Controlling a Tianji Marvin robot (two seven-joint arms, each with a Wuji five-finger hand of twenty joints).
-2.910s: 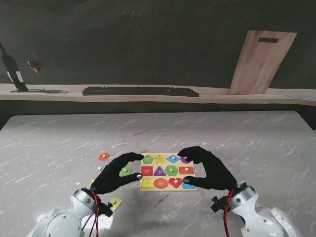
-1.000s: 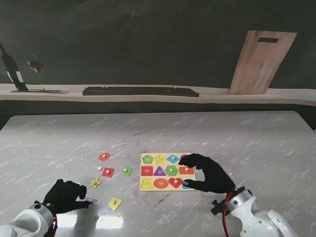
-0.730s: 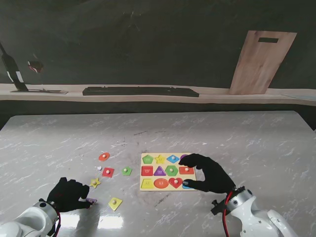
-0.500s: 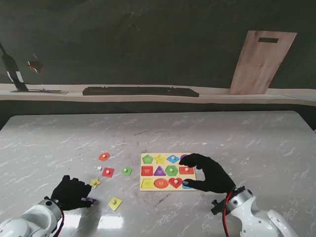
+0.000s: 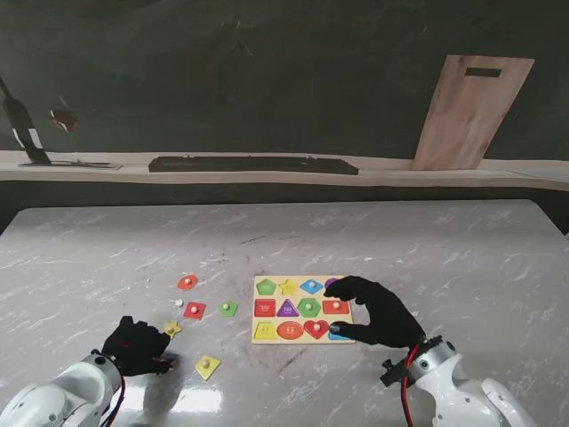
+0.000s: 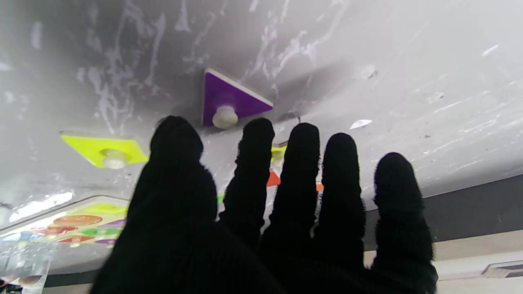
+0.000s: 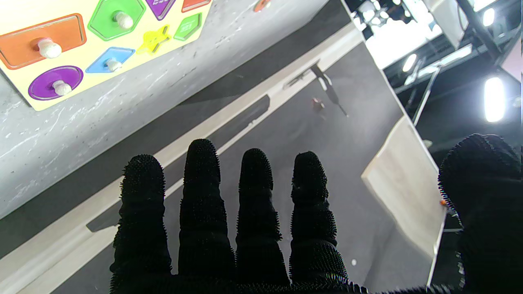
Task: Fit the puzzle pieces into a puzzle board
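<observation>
Grey marbled desk (image 5: 444,258). Yellow puzzle board (image 5: 302,310) lies near its middle, about half the slots filled with coloured knobbed shapes; tiny print in some empty slots, too small to read. Right hand (image 5: 378,311) rests at the board's right edge, fingers spread, gripping nothing. Left hand (image 5: 138,345) is well left of the board, nearer to me, fingers extended and apart, holding nothing, fingertips just beside a purple triangle piece (image 6: 231,100). Yellow square piece (image 5: 207,365), red piece (image 5: 194,310), green piece (image 5: 228,308) and orange piece (image 5: 187,282) lie loose left of the board.

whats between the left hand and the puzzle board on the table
In the stand view, the yellow piece and, farther from me, the green piece lie between the left hand and the puzzle board.
</observation>
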